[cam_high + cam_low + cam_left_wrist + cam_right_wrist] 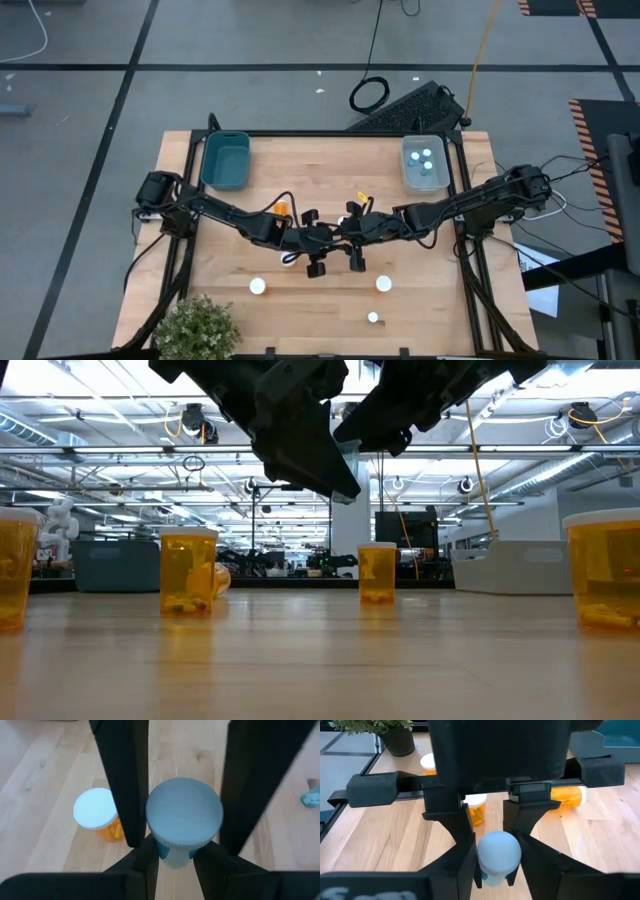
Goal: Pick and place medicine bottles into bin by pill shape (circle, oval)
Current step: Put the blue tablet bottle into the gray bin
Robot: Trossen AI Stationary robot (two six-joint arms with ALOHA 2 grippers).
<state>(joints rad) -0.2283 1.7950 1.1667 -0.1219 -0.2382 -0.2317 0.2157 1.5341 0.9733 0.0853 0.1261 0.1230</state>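
Together, our left gripper [182, 827] and right gripper [497, 852] meet over the middle of the table [330, 165], both clamped on one pale blue bottle [184, 820] with a white cap, held off the wood. Just beside it below stands an orange bottle [97, 812]. Three more capped bottles [258, 286] stand near the front edge. Farther back we see the teal bin [225, 160] at left and the clear bin [424, 162] at right, holding bottles.

Pale wooden table [420, 290], translucent orange plastic bottles [187, 571]
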